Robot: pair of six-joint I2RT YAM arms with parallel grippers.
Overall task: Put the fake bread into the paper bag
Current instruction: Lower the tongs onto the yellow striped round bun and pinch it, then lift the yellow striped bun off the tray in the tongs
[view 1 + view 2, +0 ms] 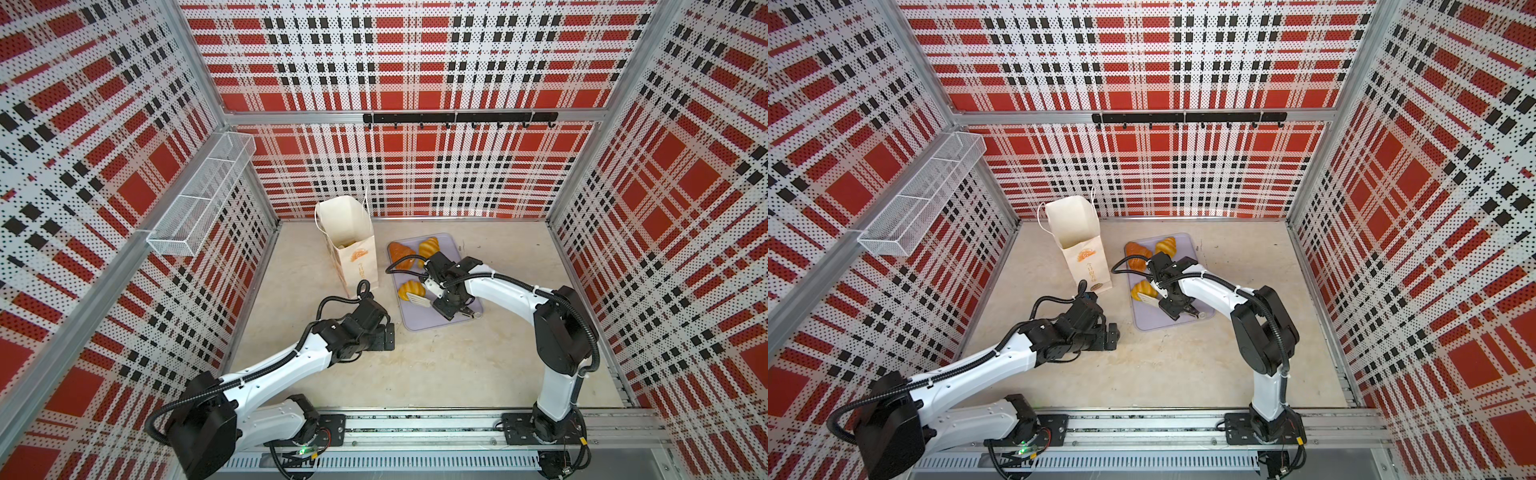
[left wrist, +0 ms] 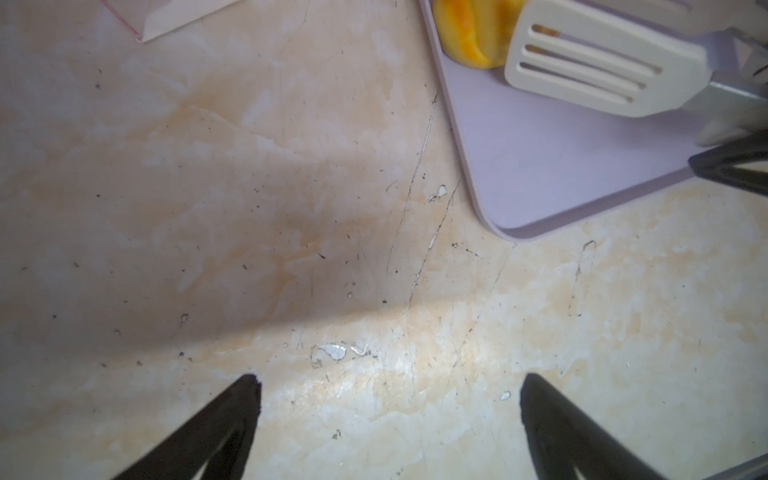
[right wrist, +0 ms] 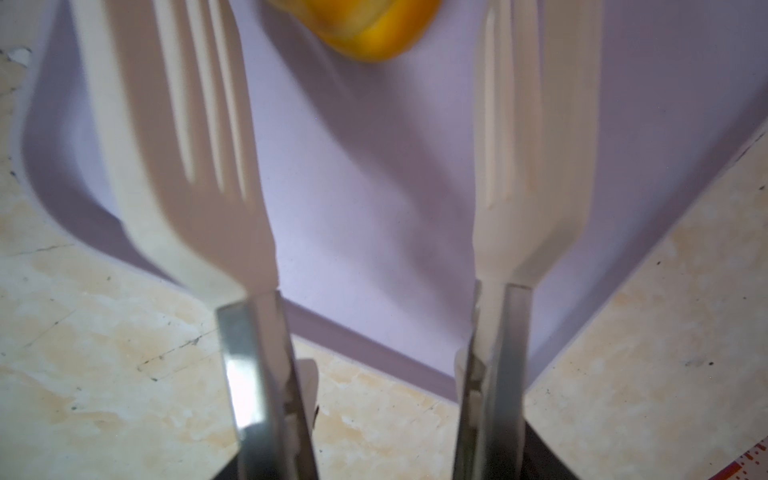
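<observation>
tongs [image 3: 174,199], white slotted blades apart, sit pinched by their metal arms in my right gripper [image 1: 446,305]; a yellow croissant [image 3: 365,33] lies just past the blade tips on the lilac tray [image 3: 374,208]. a reddish-brown croissant [image 1: 401,252] rests farther past those tips, same tray. my left gripper [image 2: 388,386] hangs fingers spread wide over the marbled table [image 2: 208,208], the paper bag [image 1: 357,266] standing upright beyond them, apart.

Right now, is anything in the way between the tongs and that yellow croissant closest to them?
Nothing visible. The right end effector holds the tongs with blades spread, and the yellow croissant lies right by their tips on the lilac tray; part of the croissant shows between the blades, with only bare tray before it.
</observation>
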